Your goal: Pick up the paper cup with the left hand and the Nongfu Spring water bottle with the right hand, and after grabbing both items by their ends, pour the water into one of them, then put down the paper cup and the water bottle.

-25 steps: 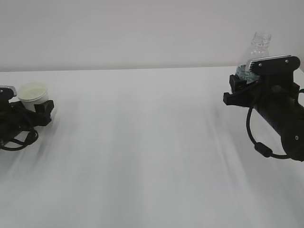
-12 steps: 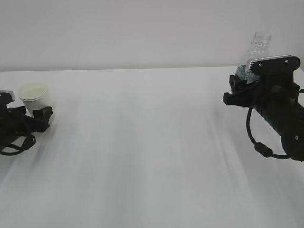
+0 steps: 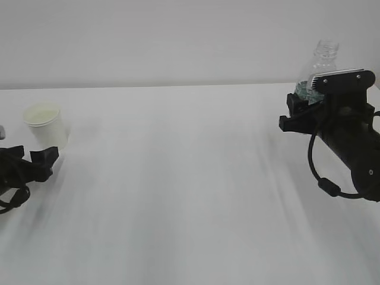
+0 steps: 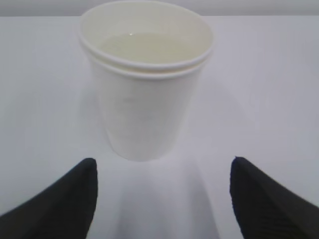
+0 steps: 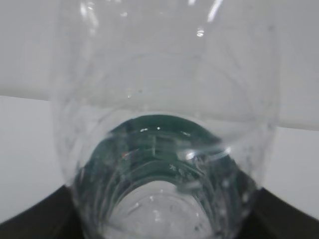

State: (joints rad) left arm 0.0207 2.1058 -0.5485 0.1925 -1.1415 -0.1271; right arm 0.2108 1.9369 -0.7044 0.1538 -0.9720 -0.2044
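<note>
At the far left the left hand (image 3: pixel 37 159) sits low over the white table (image 3: pixel 178 178), its two dark fingers (image 4: pixel 65 199) spread wide and holding nothing; the paper cup (image 3: pixel 44 124) stands upright on the table just beyond them, clear of both fingertips, with pale liquid, apparently the water (image 4: pixel 144 47), showing inside it in the left wrist view; so the cup looks already filled and set down, and that half of the task appears done. The middle of the table carries nothing of the task. At the right the right hand (image 3: pixel 303 101) is closed around the water bottle (image 3: pixel 325 56), which stands upright with its capless neck showing above the gripper and its green label between the jaws; the right wrist view is filled by clear ribbed plastic pressed close to the camera, and whether the bottle's base rests on the table cannot be told. Judging by this, the pour is over; what remains is to release the bottle and draw the right hand clear.
</note>
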